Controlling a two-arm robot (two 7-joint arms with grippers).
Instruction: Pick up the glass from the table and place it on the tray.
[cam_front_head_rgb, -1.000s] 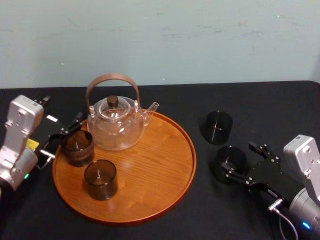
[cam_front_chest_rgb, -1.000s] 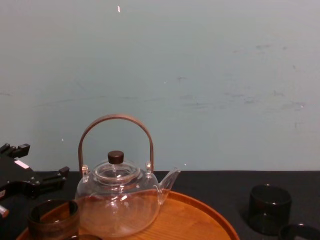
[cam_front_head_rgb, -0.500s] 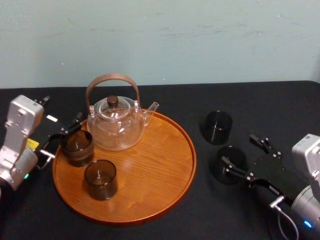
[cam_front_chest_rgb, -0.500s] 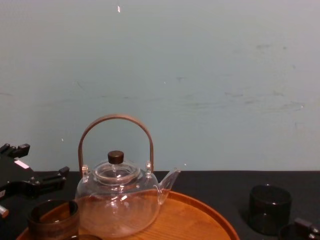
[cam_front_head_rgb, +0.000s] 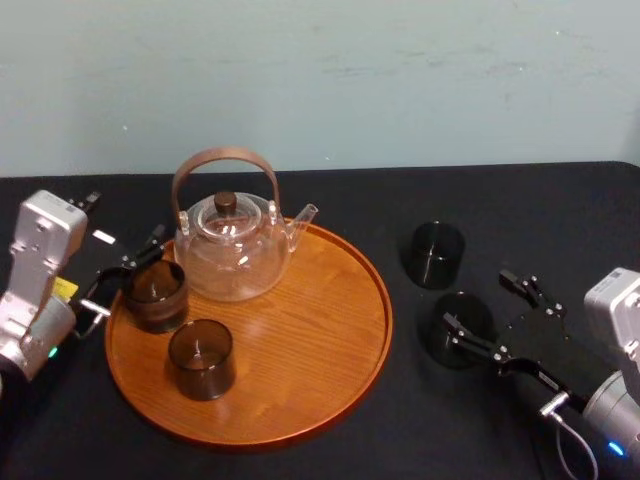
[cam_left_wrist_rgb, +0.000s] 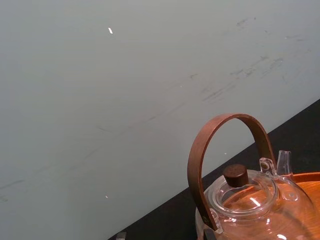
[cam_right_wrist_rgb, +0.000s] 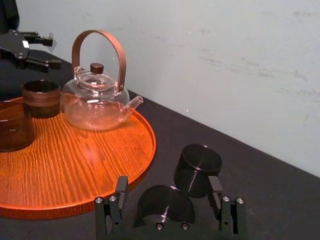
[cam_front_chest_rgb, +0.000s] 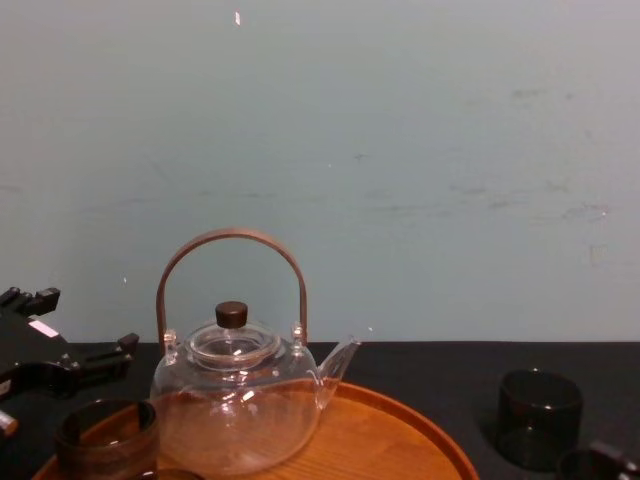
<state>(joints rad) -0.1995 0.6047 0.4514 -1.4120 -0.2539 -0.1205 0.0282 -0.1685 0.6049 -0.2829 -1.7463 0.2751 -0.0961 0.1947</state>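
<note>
Count recorded: four dark glasses (cam_front_head_rgb: 155, 293) (cam_front_head_rgb: 201, 358) (cam_front_head_rgb: 438, 254) (cam_front_head_rgb: 462, 325), two on the tray (cam_front_head_rgb: 310, 340) at centre left, two on the black table (cam_front_head_rgb: 560, 220) at right of frame. One glass teapot (cam_front_head_rgb: 232, 255). One tray.

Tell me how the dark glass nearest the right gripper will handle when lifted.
The near glass looks smooth and straight-sided, so it may slip unless the open jaws of the right gripper squeeze squarely. Short and wide, it seems unlikely to tip. Small and hollow, it is probably light but breakable. The left gripper sits by the tray.
</note>
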